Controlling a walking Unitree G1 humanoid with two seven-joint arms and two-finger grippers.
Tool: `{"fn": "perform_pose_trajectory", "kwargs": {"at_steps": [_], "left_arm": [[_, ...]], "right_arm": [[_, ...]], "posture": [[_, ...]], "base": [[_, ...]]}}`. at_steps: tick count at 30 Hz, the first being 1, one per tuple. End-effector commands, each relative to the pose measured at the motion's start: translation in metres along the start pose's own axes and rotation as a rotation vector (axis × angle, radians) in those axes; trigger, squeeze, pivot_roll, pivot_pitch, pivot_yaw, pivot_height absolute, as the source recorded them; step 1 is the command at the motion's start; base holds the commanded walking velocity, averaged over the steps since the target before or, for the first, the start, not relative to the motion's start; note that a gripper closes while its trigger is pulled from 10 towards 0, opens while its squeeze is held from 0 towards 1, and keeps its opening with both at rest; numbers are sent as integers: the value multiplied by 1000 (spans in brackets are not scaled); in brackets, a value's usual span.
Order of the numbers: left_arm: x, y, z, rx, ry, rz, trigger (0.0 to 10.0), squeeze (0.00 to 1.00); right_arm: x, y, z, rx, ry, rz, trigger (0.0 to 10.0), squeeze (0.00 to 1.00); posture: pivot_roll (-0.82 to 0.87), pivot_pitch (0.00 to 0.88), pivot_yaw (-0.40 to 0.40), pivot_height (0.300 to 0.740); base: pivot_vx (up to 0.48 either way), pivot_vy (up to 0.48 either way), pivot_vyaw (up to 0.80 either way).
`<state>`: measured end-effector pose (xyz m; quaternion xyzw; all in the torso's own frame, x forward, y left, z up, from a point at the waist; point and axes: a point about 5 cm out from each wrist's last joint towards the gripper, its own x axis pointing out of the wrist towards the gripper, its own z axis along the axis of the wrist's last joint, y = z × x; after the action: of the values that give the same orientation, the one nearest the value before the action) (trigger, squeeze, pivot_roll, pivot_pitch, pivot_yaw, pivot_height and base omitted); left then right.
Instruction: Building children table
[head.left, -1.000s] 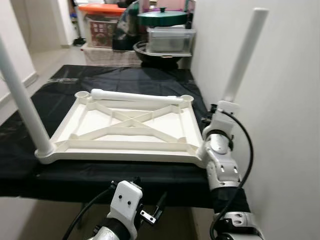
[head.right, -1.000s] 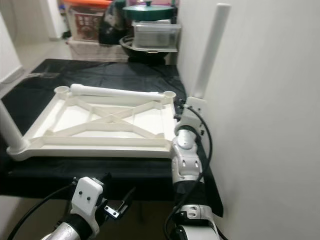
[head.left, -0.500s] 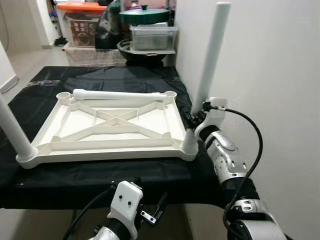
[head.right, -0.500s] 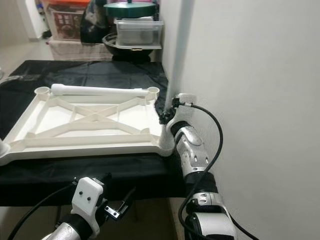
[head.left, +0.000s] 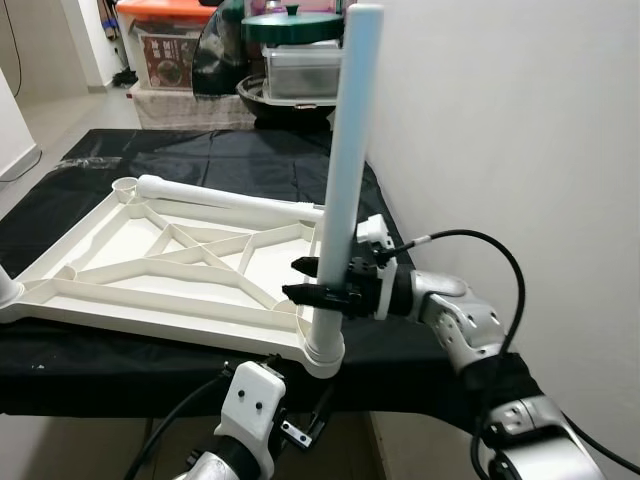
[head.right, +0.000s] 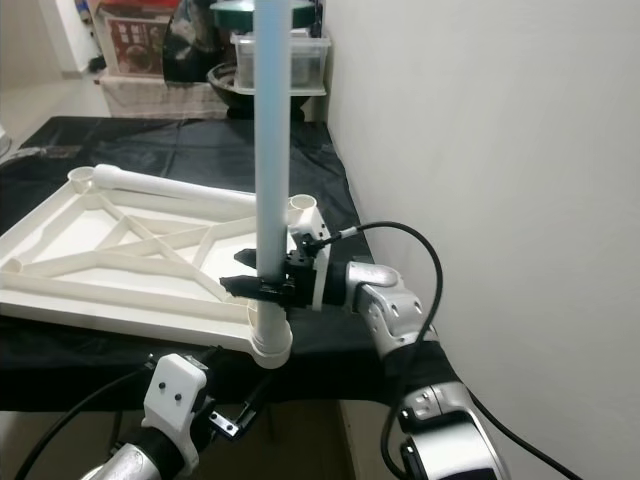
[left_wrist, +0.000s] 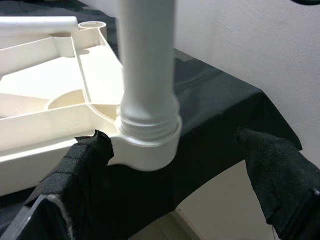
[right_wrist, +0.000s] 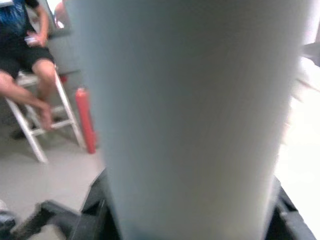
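From the head, the right tool (head.left: 312, 282) grips a white table leg (head.left: 344, 170) standing upright in the near corner socket of the upturned tabletop (head.left: 150, 270) on the black-covered counter (head.left: 420, 345). Through the left wrist, its tool's fingers (left_wrist: 82, 165) are spread wide below that socket. Through the right wrist, the leg (right_wrist: 190, 115) looms close.

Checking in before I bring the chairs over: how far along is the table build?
One leg stands at the tabletop's near-left corner. The right gripper clamps a second leg upright in the near-right socket. A loose leg lies across the far edge; both far sockets remain empty.
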<state>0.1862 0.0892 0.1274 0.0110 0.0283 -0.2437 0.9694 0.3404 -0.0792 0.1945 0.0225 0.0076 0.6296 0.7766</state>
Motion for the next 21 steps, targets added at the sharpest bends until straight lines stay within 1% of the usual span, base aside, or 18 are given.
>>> {"fn": "perform_pose_trajectory", "kwargs": {"at_steps": [1, 2, 3, 5, 6, 7, 8, 9, 10, 11, 12, 13, 14, 15, 16, 17, 20, 21], "left_arm": [[-1, 1, -3, 5, 19, 3, 10000, 0], [-1, 1, -3, 5, 19, 3, 10000, 0], [-1, 1, -3, 4, 18, 5, 10000, 0], [-1, 1, -3, 4, 18, 5, 10000, 0], [-1, 1, -3, 4, 18, 5, 10000, 0], [-1, 1, -3, 4, 18, 5, 10000, 0], [-1, 1, -3, 3, 18, 4, 10000, 0], [-1, 1, -3, 3, 18, 4, 10000, 0], [-1, 1, -3, 2, 17, 3, 10000, 0], [-1, 1, -3, 2, 17, 3, 10000, 0], [-1, 1, -3, 1, 18, 1, 10000, 0], [-1, 1, -3, 1, 18, 1, 10000, 0], [0, 1, -3, 1, 18, -2, 10000, 0], [0, 1, -3, 1, 18, -2, 10000, 0], [0, 1, -3, 3, 18, -3, 10000, 0], [0, 1, -3, 4, 19, -5, 10000, 0], [0, 2, -3, 5, 19, -5, 10000, 0], [0, 2, -3, 7, 19, -4, 10000, 0]], "right_arm": [[7, -2, -2, 4, 13, -34, 0, 0], [7, -2, -2, 4, 13, -34, 0, 0], [4, -20, -7, -16, 38, -293, 0, 0], [4, -20, -7, -16, 38, -293, 0, 0], [-2, -32, -10, -16, 56, -470, 0, 0], [-2, -32, -10, -16, 56, -470, 0, 0], [-16, -46, -15, 2, 86, -688, 0, 0], [-16, -46, -15, 2, 86, -688, 0, 0], [-33, -58, -21, 22, 131, -903, 0, 0], [-33, -58, -21, 22, 131, -903, 0, 0], [-64, -68, -30, 56, 178, -1222, 0, 0], [-64, -68, -30, 56, 178, -1222, 0, 0], [-92, -71, -35, 67, 206, -1494, 0, 0], [-92, -71, -35, 67, 206, -1494, 0, 0], [-109, -67, -38, 84, 188, -1711, 0, 0], [-119, -62, -39, 97, 170, -1836, 0, 0], [-115, -56, -42, 138, 138, -1887, 0, 0], [-102, -51, -43, 180, 83, -1857, 0, 0]], "posture": [[124, 38, -61, 740], [124, 38, -61, 740], [122, 39, -61, 740], [122, 39, -61, 740], [118, 39, -58, 740], [118, 39, -58, 740], [114, 40, -58, 740], [114, 40, -58, 740], [114, 40, -58, 740], [114, 40, -58, 740], [106, 41, -53, 740], [106, 41, -53, 740], [110, 41, -54, 740], [110, 41, -54, 740], [111, 43, -53, 740], [111, 43, -53, 740], [112, 44, -53, 740], [112, 41, -52, 740]], "base": [[0, 0, 0], [0, 0, 0], [0, 0, 0], [0, 0, 0], [0, 0, 0], [0, 0, 0], [0, 0, 0], [0, 0, 0], [0, 0, 0], [0, 0, 0], [0, 0, 0], [0, 0, 0], [0, 0, 0], [0, 0, 0], [0, 0, 0], [0, 0, 0], [0, 0, 0], [0, 0, 0]]}}
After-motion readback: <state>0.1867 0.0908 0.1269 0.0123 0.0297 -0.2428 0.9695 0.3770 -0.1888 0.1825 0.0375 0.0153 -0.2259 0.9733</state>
